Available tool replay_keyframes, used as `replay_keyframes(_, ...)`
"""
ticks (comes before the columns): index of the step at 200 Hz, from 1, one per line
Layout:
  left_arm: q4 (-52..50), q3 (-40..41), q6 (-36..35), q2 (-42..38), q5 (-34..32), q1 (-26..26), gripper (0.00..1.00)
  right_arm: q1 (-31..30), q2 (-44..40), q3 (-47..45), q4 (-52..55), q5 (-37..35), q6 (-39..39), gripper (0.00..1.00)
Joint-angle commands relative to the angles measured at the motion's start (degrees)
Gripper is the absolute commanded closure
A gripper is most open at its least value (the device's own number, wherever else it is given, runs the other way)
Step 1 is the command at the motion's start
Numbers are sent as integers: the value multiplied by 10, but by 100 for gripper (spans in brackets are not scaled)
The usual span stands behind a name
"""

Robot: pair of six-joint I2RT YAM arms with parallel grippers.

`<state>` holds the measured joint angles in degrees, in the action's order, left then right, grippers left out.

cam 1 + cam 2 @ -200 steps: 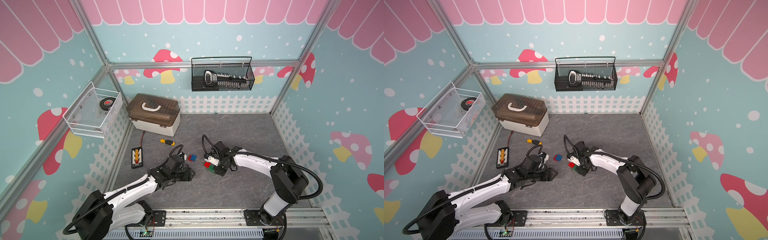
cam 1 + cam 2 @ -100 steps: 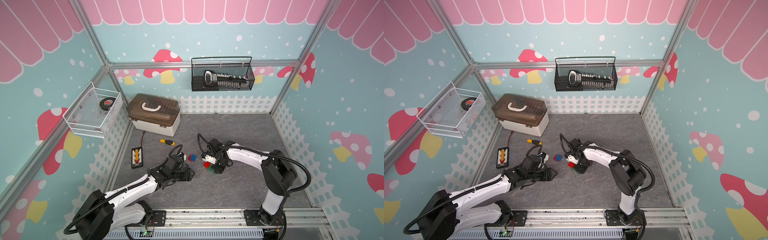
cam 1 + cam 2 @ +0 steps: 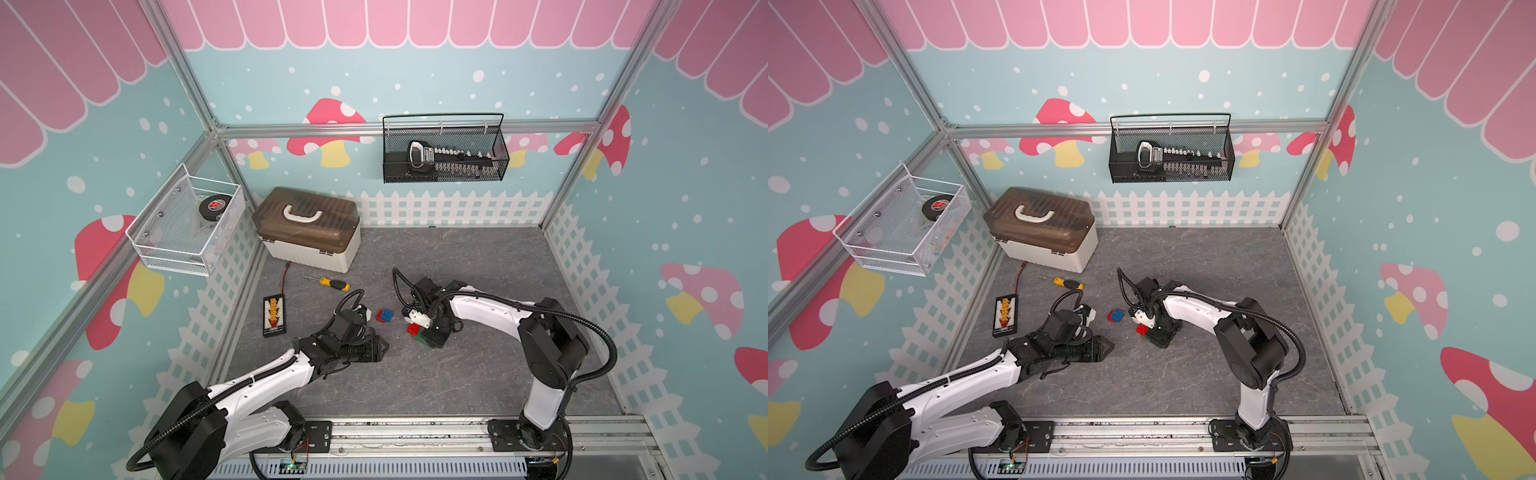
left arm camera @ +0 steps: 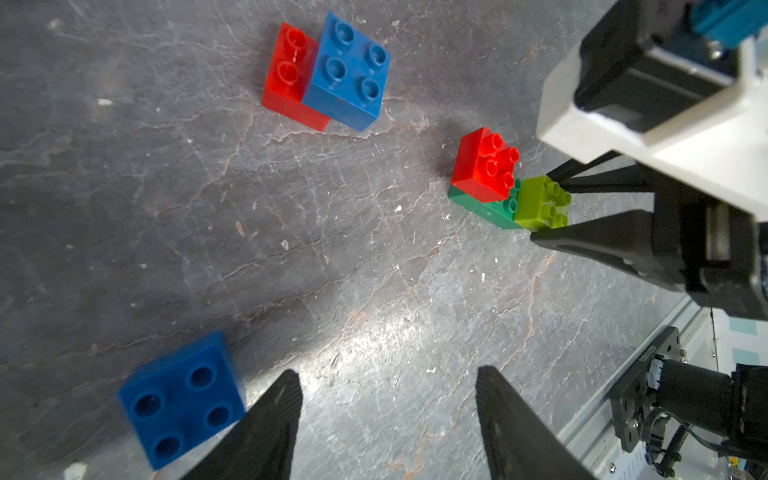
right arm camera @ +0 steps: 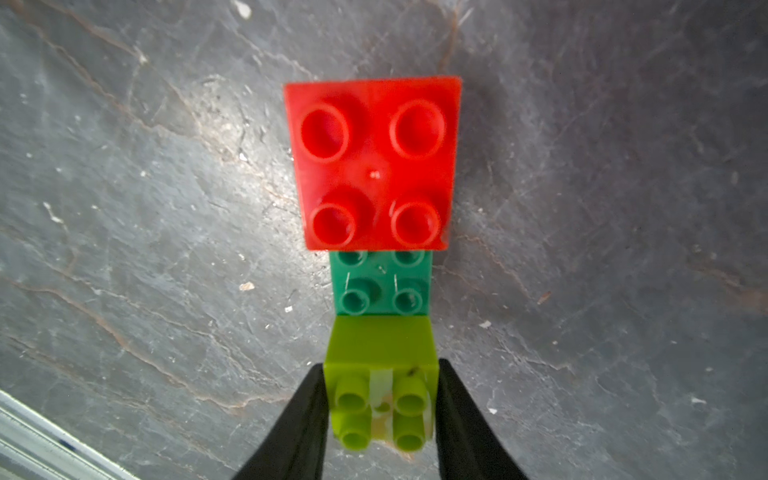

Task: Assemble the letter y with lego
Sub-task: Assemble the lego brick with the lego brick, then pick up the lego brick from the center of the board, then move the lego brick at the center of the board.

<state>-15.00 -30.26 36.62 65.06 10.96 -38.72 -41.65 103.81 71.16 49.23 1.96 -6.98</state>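
The half-built letter y [image 3: 414, 330] sits mid-floor on the desk [image 3: 478, 257]: a red brick [image 5: 374, 166] and a lime brick [image 5: 380, 345] atop a dark green brick [image 5: 382, 286]. The right gripper [image 5: 380, 363] has its jaws flanking the lime brick; clamped or slack, I cannot tell. A red-and-blue pair [image 4: 328, 75] lies near. The left gripper [image 4: 386, 372] holds its jaws apart and empty beside a loose blue brick [image 4: 183, 399].

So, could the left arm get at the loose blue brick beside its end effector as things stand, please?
Probably yes: the left end effector is open and empty, and the loose blue brick lies just outside one finger, with bare floor around it.
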Motion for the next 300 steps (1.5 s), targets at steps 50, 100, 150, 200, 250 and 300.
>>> replay_keyframes(50, -33, -7, 5, -30, -32, 3, 32, -1, -89, 1, -55, 17, 25, 48)
replay_keyframes(100, -102, -8, 31, -79, -87, 18, 31, -1, -83, -48, -133, 37, 52, 44)
replay_keyframes(150, -143, 12, 64, -111, -111, 54, 31, -3, -54, -67, -156, 49, 49, 44)
replay_keyframes(200, -143, 19, 70, -111, -109, 68, 31, -3, -22, -58, -159, 56, 45, 44)
replay_keyframes(250, -134, 20, 68, -99, -103, 70, 30, -3, 4, -45, -149, 56, 39, 47)
replay_keyframes(300, -119, 27, 71, -92, -95, 71, 30, -3, 19, -36, -147, 51, 38, 54)
